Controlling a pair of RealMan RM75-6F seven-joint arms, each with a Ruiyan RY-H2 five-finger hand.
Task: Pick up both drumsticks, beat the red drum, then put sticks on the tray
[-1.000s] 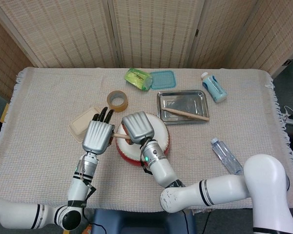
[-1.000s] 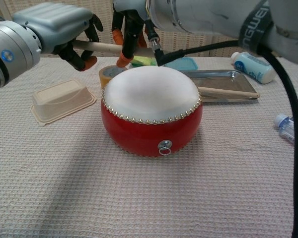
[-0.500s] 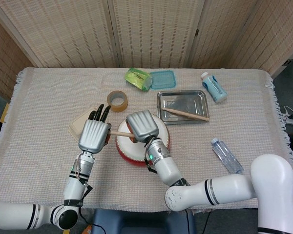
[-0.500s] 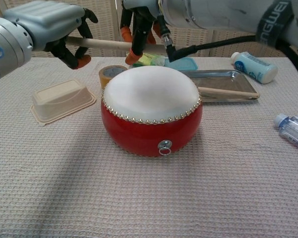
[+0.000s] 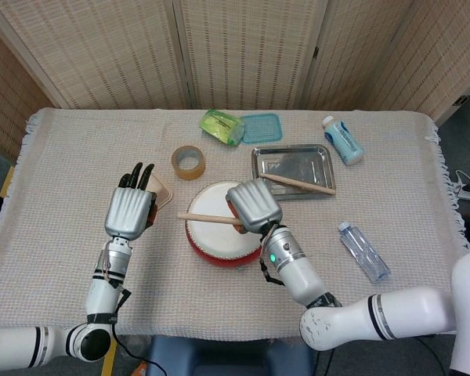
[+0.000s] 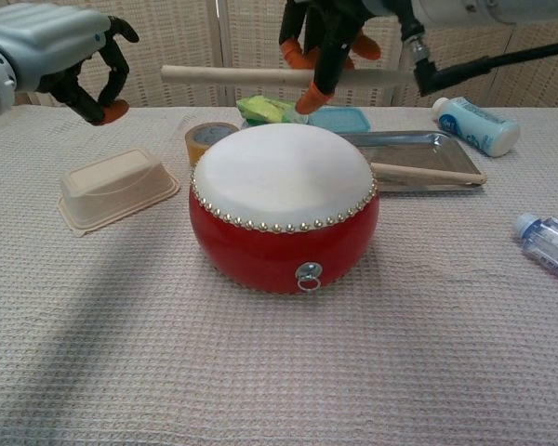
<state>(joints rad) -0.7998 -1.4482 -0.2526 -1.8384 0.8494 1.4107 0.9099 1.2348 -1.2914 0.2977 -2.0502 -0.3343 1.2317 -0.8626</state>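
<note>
The red drum (image 5: 219,237) (image 6: 284,218) with a white skin stands in the middle of the table. My right hand (image 5: 253,206) (image 6: 325,42) grips one wooden drumstick (image 5: 207,218) (image 6: 223,75), which lies level above the drum and points to the left. My left hand (image 5: 129,210) (image 6: 65,42) hovers to the left of the drum, apart from the stick, holding nothing, its fingers loosely bent. The second drumstick (image 5: 301,183) (image 6: 428,172) lies across the front of the steel tray (image 5: 291,161) (image 6: 414,142) behind and to the right of the drum.
A beige container (image 5: 164,196) (image 6: 116,186) sits under my left hand. A tape roll (image 5: 188,162) (image 6: 209,139), green packet (image 5: 222,125) and blue lid (image 5: 261,127) lie behind the drum. A white bottle (image 5: 343,141) (image 6: 474,125) and water bottle (image 5: 363,251) (image 6: 549,243) lie right.
My left hand has let go of the drumstick and drawn away to the left. My right hand has carried the stick to the right, over the drum.
</note>
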